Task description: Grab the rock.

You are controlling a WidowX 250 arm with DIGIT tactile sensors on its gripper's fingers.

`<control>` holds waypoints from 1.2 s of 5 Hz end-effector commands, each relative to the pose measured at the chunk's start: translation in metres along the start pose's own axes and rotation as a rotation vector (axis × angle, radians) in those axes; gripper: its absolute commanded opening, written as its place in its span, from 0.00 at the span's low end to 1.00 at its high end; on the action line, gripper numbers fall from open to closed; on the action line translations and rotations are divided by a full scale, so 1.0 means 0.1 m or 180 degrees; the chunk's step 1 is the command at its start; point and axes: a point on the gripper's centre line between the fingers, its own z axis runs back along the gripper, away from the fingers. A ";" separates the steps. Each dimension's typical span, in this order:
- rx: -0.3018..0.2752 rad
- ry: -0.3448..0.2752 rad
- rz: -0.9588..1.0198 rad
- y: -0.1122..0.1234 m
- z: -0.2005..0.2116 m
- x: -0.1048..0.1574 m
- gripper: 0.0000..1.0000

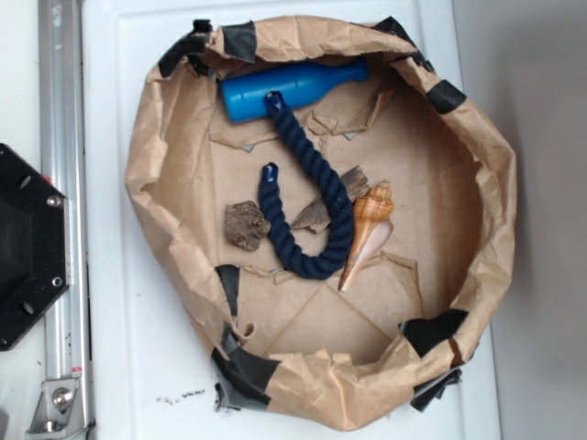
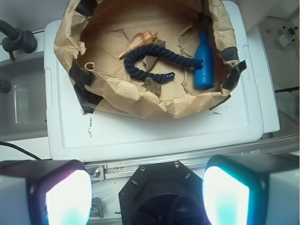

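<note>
Currently nothing is grasped: the hand (image 2: 147, 194) is held wide and empty, well back from the rock (image 1: 247, 224), untouched beside the rope (image 1: 316, 211).

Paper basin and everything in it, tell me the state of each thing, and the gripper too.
paper basin: open-topped, crumpled walls taped.
rock: loose on the floor, left of the rope.
rope: curled in a hook.
blue bottle: lying on its side.
seashell: lying flat, beside the rope.
bark sliver: partly under the rope.
gripper: open, holding nothing, outside the basin.
</note>
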 end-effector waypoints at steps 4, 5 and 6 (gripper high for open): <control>0.0012 0.0317 0.0167 0.20 -1.02 1.09 1.00; 0.0100 0.0561 0.0077 0.25 -1.48 0.93 1.00; 0.0233 0.0472 -0.0084 0.23 -1.76 0.77 1.00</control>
